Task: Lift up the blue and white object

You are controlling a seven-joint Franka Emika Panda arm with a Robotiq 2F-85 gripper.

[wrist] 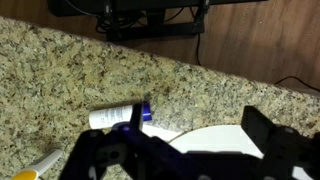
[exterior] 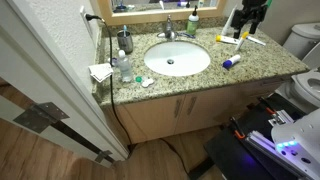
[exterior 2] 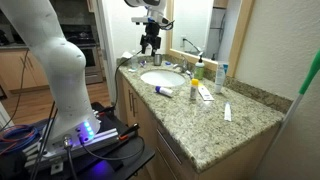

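Observation:
The blue and white object is a small tube lying on the granite counter beside the sink basin. It shows in both exterior views. In the wrist view it lies near the basin's white rim, partly behind my left finger. My gripper hangs well above the counter's far end, also seen in an exterior view. In the wrist view its fingers are spread apart with nothing between them.
A long flat white tube with yellow on it lies near the blue object, and its tip shows in the wrist view. A faucet, a soap bottle and upright bottles stand around the sink. A toilet stands beside the vanity.

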